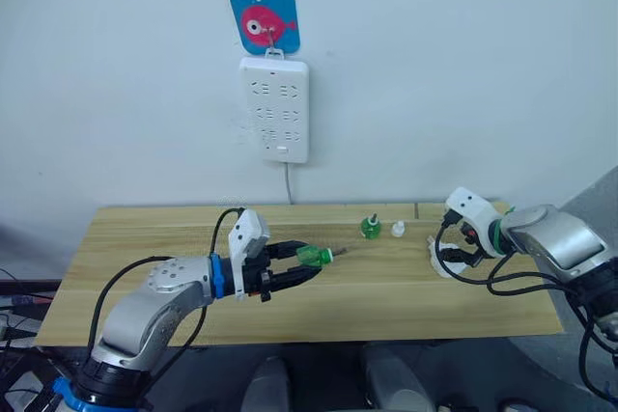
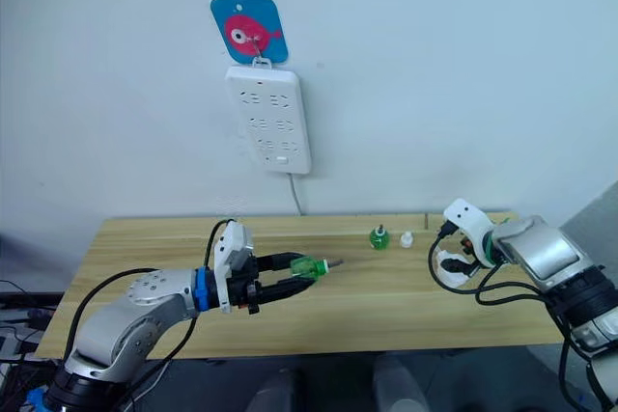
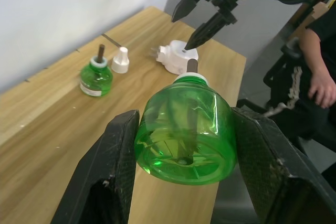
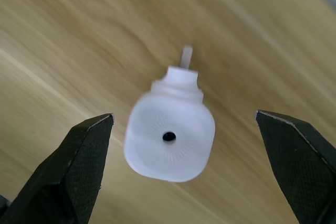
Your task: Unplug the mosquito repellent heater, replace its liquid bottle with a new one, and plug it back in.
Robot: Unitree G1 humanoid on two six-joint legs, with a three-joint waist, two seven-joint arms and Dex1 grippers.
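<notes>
The white mosquito repellent heater (image 4: 169, 137) lies on the wooden table (image 1: 145, 238) near its right end, vent hole facing up and prongs free. My right gripper (image 4: 184, 115) hangs open just above it, one finger on each side, not touching. My left gripper (image 1: 307, 260) is shut on a green liquid bottle (image 3: 185, 129), held on its side above the table's middle with its dark wick pointing toward the heater. Another green bottle (image 1: 370, 228) stands upright farther back, next to a small white cap (image 1: 397, 230).
A long white power strip (image 1: 275, 108) hangs on the wall under a blue fish hook (image 1: 265, 18), its cord running down behind the table. A person (image 3: 320, 61) sits beyond the table's right end.
</notes>
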